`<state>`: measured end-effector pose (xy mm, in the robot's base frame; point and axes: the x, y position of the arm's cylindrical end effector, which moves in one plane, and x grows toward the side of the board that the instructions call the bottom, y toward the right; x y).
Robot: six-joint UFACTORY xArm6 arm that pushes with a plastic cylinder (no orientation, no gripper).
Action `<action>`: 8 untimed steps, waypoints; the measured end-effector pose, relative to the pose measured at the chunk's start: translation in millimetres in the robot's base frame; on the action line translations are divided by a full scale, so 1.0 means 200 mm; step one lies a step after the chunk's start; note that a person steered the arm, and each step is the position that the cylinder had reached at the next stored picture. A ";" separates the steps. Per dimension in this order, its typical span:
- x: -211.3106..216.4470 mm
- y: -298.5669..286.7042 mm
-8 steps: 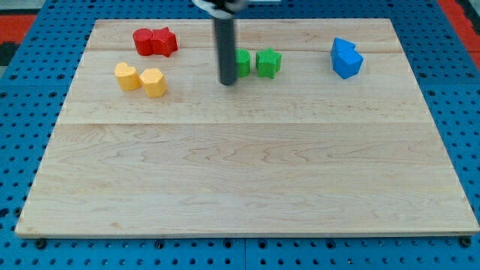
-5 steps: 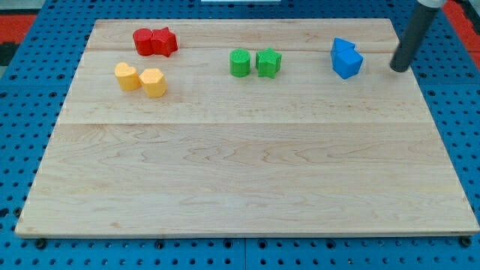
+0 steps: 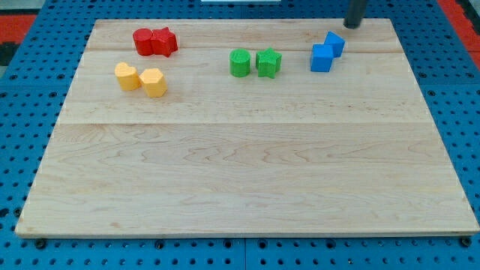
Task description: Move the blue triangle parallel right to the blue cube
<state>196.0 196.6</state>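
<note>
Two blue blocks sit touching at the view's upper right. The blue cube (image 3: 321, 58) is the lower-left one. The other blue block (image 3: 334, 43), which I take for the blue triangle, lies against its upper-right corner. My tip (image 3: 351, 24) is at the view's top edge, just above and to the right of the blue triangle, apart from it by a small gap.
Wooden board (image 3: 247, 187) on a blue pegboard. Green cylinder (image 3: 240, 63) and green star (image 3: 268, 62) sit left of the blue pair. Two red blocks (image 3: 155, 41) are at the upper left, a yellow heart-like block (image 3: 127, 76) and a yellow hexagon (image 3: 153, 82) below them.
My tip went from the green blocks to the right of the blue pair, then up to the top edge. Both blue blocks shifted left and turned.
</note>
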 end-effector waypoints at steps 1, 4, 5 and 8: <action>0.10 -0.23; 0.43 -0.06; 0.37 -0.04; 0.31 0.19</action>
<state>258.2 234.4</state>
